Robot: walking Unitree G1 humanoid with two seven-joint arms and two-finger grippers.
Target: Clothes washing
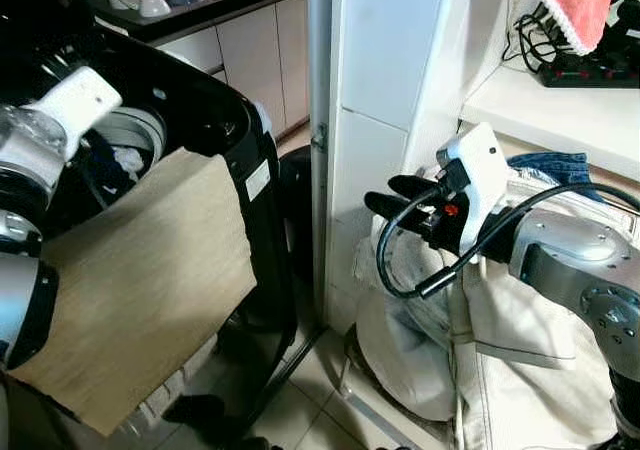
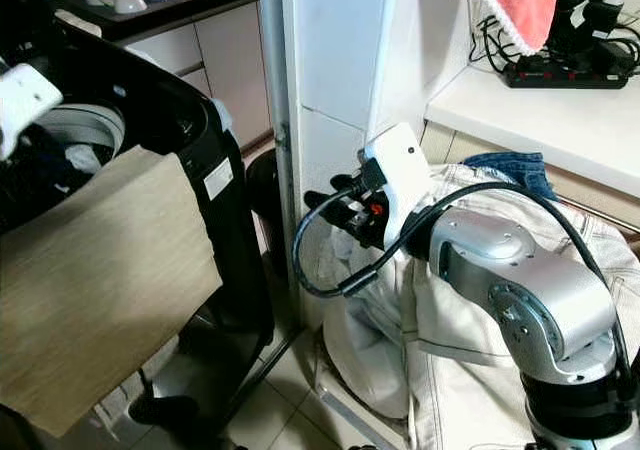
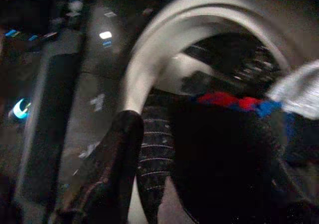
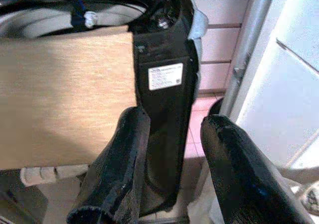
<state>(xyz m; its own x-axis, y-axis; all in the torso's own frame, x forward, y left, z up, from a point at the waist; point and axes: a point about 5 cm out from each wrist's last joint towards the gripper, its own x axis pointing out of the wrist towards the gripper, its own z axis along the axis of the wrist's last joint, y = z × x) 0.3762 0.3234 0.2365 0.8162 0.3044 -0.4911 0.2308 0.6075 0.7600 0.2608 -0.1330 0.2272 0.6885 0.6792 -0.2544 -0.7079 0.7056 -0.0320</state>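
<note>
The washing machine (image 1: 215, 140) stands open at the robot's left, its pale drum ring (image 3: 149, 59) showing, with dark cloth with red and blue hanging from the left gripper at the opening. A tan wooden-looking board (image 1: 140, 280) leans across the machine's front edge. The left gripper (image 3: 117, 159) reaches over the drum opening; whether its fingers are apart or closed cannot be told. The right gripper (image 4: 169, 169) hovers in front of the white pillar (image 1: 375, 120), its fingers spread wide and empty. Below and behind it, a white laundry bag (image 1: 420, 340) holds more pale cloth, with a blue garment (image 1: 555, 165) on top. Loading looks partly done; the bag's contents remain to be moved.
</note>
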